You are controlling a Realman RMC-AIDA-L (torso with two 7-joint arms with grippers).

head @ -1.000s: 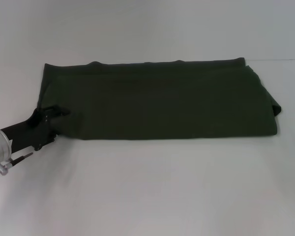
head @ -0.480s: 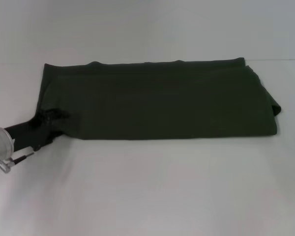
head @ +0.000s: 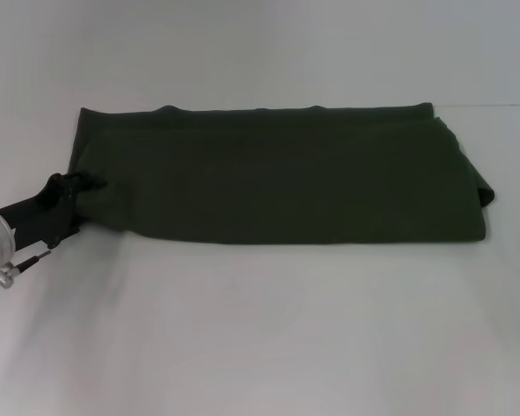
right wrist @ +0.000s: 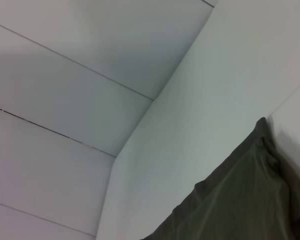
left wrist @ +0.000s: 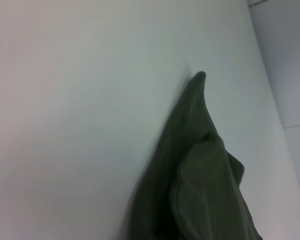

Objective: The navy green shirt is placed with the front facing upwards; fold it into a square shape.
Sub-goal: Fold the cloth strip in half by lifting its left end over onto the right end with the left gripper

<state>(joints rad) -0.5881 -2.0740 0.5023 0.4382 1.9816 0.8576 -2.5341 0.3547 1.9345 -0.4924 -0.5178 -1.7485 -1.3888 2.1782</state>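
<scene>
One navy green shirt lies folded into a long band across the upper middle of the white counter, with no lettering or label showing. At its left end, the left gripper is closing on the near corner.

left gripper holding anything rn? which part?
Looks like the left gripper isn't holding the green shirt yet, just closing on its near left corner, though the fingers blend into the dark cloth. Right gripper isn't visible.
</scene>
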